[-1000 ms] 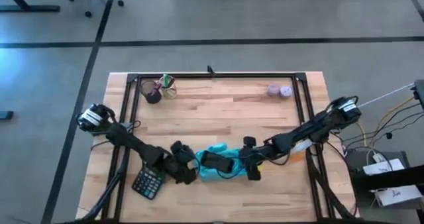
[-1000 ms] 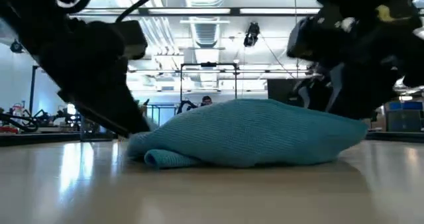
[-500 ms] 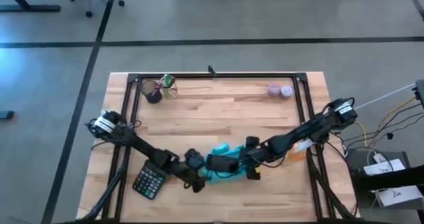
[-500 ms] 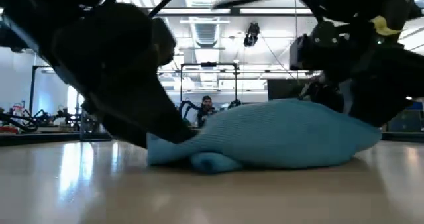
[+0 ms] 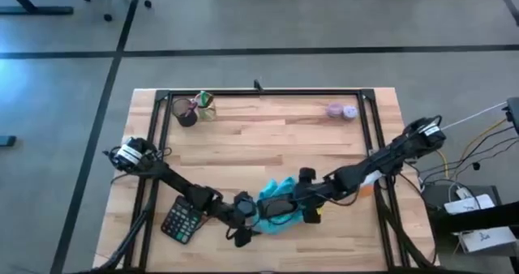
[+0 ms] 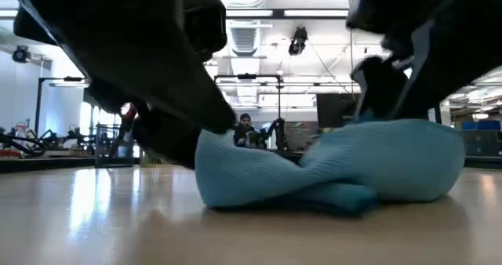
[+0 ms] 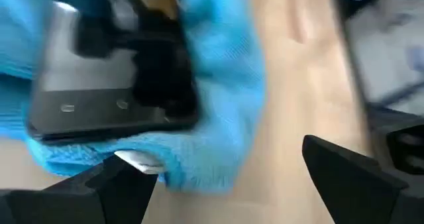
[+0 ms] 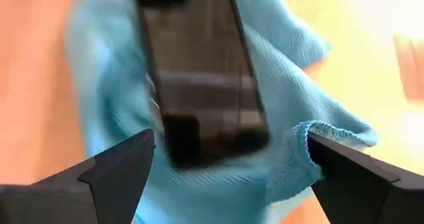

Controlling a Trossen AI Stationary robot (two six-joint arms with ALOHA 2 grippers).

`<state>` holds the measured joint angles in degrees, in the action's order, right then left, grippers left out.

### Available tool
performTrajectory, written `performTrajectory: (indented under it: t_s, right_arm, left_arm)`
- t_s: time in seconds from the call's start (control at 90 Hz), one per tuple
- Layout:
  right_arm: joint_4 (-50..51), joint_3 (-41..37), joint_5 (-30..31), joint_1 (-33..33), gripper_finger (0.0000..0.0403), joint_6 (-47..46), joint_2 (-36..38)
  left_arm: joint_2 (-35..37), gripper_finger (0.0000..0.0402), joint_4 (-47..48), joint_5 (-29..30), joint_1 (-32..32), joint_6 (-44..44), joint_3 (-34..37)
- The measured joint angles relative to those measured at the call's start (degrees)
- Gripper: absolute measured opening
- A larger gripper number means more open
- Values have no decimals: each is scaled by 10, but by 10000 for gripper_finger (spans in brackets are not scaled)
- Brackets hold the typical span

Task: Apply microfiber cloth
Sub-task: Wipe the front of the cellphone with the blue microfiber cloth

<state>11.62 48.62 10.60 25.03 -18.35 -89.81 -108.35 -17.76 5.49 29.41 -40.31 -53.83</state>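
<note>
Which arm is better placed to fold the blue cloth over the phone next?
Probably right. The left gripper is open at the microfiber cloth's bunched edge, while the right gripper, also open, has the cloth's edge between its fingers.

No words, numbers, labels or brand marks can be read; the black phone (image 8: pixel 199 71) shows a blank dark screen; the calculator's (image 5: pixel 180 221) keys are too small to make out.

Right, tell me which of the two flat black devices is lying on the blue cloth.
The black phone, on the microfiber cloth between the left gripper and right gripper. The keypad calculator sits on bare wood, beside the left arm.
</note>
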Motion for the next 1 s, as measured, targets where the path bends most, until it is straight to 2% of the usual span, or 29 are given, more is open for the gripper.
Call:
performTrajectory:
  t_s: [0.067, 0.211, 0.278, 0.433, 0.544, 0.633, 0.778, 0.878, 1.0]
  right_arm:
    - [13, -2, 12, 0, 348, 11, 0]
    - [39, -2, 46, -11, 348, 17, 2]
    - [29, -2, 46, -11, 348, 13, 0]
    - [14, -2, 45, 4, 348, -1, -12]
    - [51, 8, 50, 12, 348, 15, -7]
    - [129, 28, 83, 12, 348, 24, 6]
    - [172, 43, 121, 9, 348, 67, 10]
    - [179, 43, 130, 2, 348, 95, 10]
    - [265, 48, 210, -4, 348, 132, 10]
  left_arm:
    - [-6, 348, -21, -20, 4, -15, -1]
    - [-27, 348, -62, -25, 18, -52, 0]
    - [-44, 348, -92, -10, 27, -56, -5]
    - [-86, 348, -105, 67, 39, -38, -38]
    - [-120, 348, -113, 55, 38, -35, -79]
    - [-147, 348, -114, 31, 38, -11, -121]
    - [-180, 348, -110, -11, 34, 35, -188]
    - [-192, 348, -112, 4, 20, 59, -224]
    - [-200, 348, -110, 41, -11, 62, -247]
